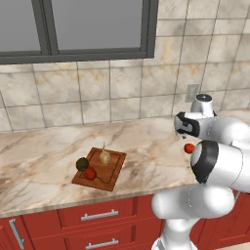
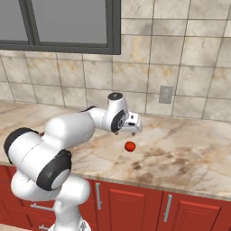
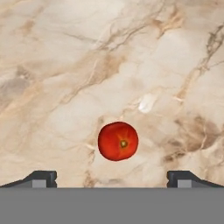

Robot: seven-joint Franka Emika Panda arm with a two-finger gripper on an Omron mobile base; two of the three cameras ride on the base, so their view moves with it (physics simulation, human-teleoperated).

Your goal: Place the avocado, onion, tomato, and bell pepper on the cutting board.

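Note:
A round red tomato (image 3: pixel 118 141) with a small brown stem spot lies on the marble counter, right of the cutting board (image 1: pixel 113 172). My gripper (image 3: pixel 116 179) hangs above it, open, its fingertips (image 3: pixel 43 178) wide apart and clear of the fruit. From the right base view the gripper (image 2: pixel 133 131) is a short way above the tomato (image 2: pixel 130 146). On the reddish-brown board sit the dark avocado (image 1: pixel 82 163), the tan onion (image 1: pixel 105 156) with its stalk up, and a second red vegetable (image 1: pixel 90 173), too small to name.
The marble counter (image 1: pixel 44 156) runs along a tiled wall with a socket (image 2: pixel 165 94) and a window above. Red cabinet drawers (image 1: pixel 97 215) sit below the counter's front edge. My own arm covers part of the counter in both base views.

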